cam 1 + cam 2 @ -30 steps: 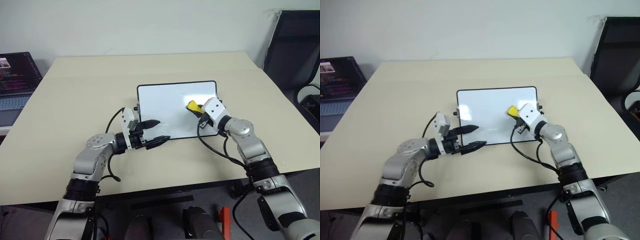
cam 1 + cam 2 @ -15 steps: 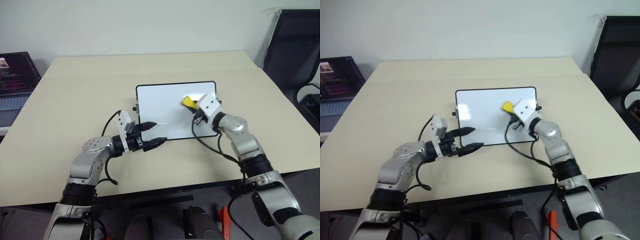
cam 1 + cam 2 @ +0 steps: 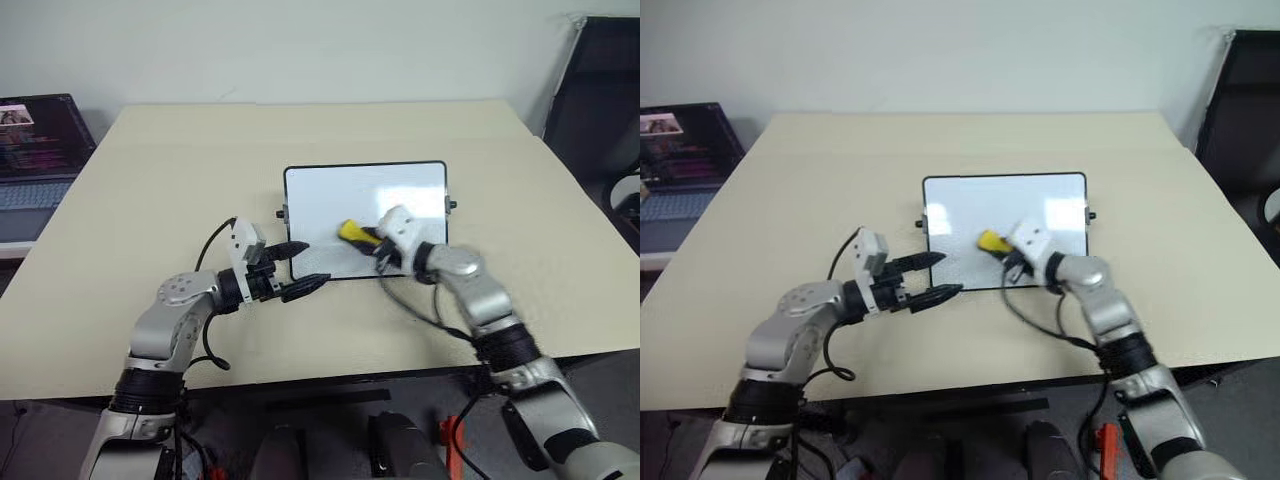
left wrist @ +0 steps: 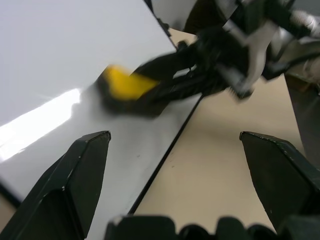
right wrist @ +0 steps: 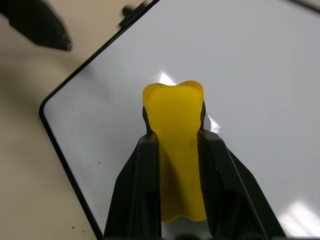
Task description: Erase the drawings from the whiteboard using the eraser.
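The whiteboard [image 3: 330, 195] lies flat in the middle of the beige table, white with a thin black frame. My right gripper [image 3: 366, 237] is shut on the yellow eraser [image 3: 352, 231], which rests over the board's near middle. The right wrist view has the eraser [image 5: 174, 125] pinched between both black fingers [image 5: 145, 175] above the board [image 5: 250, 75]. My left gripper [image 3: 306, 265] stands open at the board's near left corner, nothing between its fingers [image 4: 75, 185]. The drawings are out of view; the board's surface reads plain white with glare.
A laptop [image 3: 40, 140] sits off the table's far left edge. A black chair [image 3: 600, 90] stands at the right. Bare table [image 3: 150, 180] spreads on every side of the board.
My right gripper has swept the eraser from the board's right part leftward and toward its near edge. The left gripper has shifted a little to the left. The camera has shifted a little.
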